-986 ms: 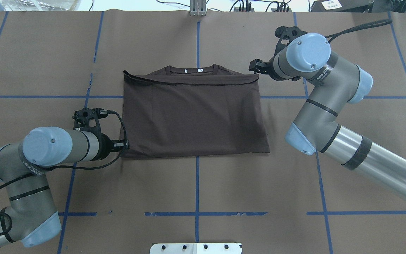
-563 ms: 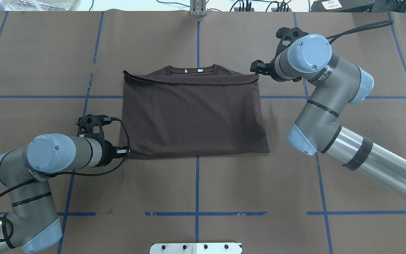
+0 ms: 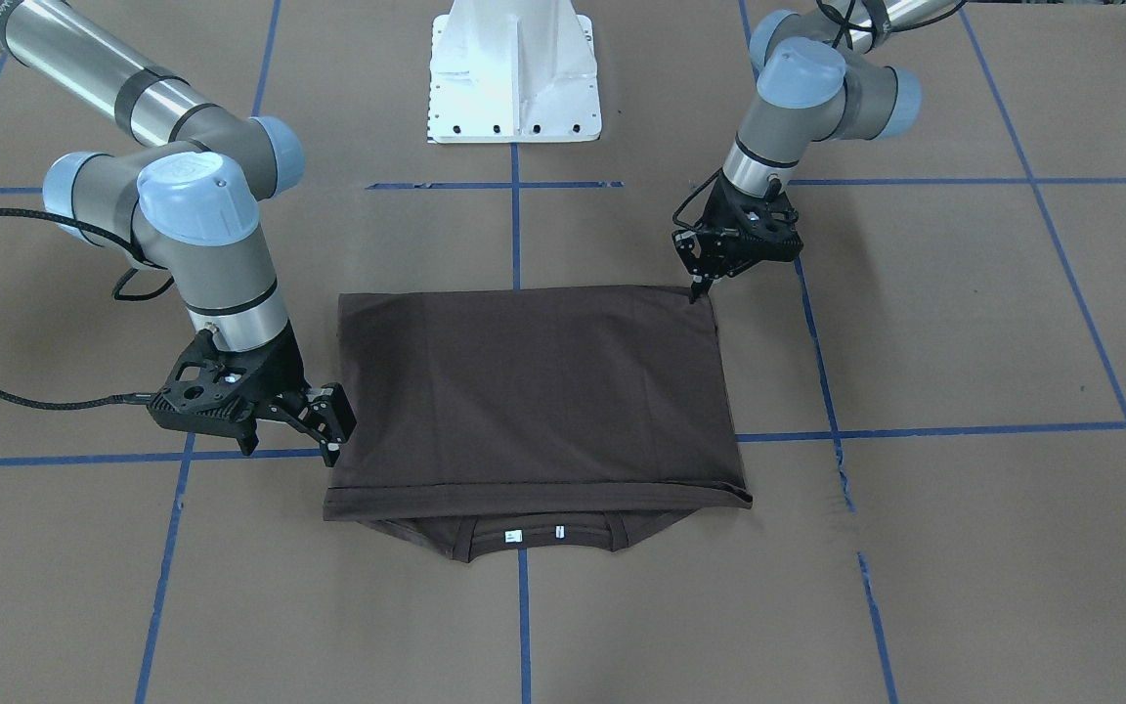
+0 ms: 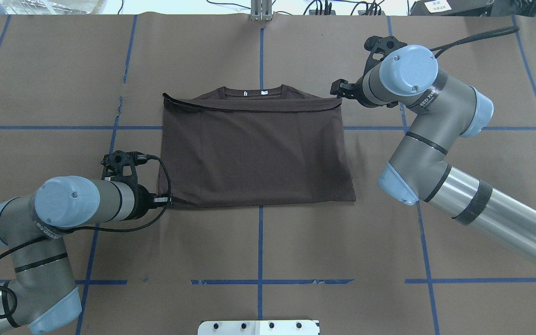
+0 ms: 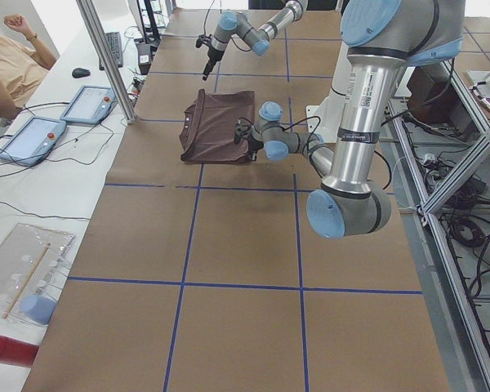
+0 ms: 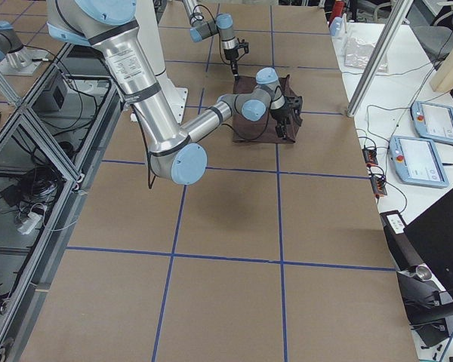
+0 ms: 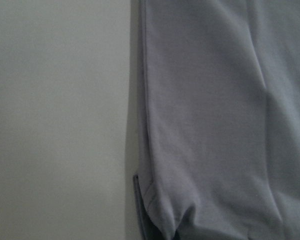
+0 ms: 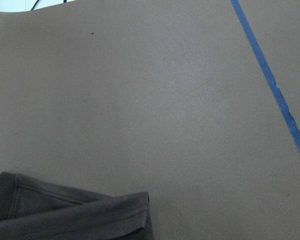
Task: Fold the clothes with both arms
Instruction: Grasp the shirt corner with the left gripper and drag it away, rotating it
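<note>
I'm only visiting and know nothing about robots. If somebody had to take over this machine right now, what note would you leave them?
Left pincer: looks shut, its tip at the T-shirt corner on the robot's near left. I cannot tell whether it has pinched cloth.
Right pincer: open, beside the far right corner, at the folded-over hem.
T-shirt: flat on the table, folded once, with the collar and white tags peeking out past the hem.
Done: the first fold, which makes a rectangle.
Left: probably another fold across. No corner is lifted yet.
</note>
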You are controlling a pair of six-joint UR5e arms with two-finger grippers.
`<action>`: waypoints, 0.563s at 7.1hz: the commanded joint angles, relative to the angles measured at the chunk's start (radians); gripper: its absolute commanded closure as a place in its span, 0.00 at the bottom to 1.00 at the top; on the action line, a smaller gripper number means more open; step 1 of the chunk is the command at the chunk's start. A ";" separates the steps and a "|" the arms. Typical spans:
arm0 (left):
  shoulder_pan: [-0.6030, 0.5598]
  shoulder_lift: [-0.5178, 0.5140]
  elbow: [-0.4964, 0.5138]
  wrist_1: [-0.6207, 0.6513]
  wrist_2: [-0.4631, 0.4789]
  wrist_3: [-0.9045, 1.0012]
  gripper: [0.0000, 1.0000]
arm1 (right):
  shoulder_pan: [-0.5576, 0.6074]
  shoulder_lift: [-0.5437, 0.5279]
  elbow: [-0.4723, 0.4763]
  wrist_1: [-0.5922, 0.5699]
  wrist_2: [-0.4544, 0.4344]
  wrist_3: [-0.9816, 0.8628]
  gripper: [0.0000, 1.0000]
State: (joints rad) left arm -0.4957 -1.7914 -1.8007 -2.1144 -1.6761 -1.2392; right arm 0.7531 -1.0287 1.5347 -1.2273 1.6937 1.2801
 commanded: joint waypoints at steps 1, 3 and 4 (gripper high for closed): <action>-0.184 -0.008 0.087 -0.005 -0.004 0.255 1.00 | 0.002 0.001 -0.002 0.000 -0.002 -0.004 0.00; -0.349 -0.214 0.372 -0.016 -0.002 0.377 1.00 | 0.002 0.001 -0.002 0.000 -0.002 -0.004 0.00; -0.398 -0.343 0.581 -0.103 -0.002 0.379 1.00 | 0.005 0.001 -0.002 0.000 -0.002 -0.004 0.00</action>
State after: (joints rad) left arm -0.8163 -1.9777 -1.4589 -2.1476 -1.6787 -0.8926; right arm 0.7557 -1.0279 1.5326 -1.2272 1.6920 1.2764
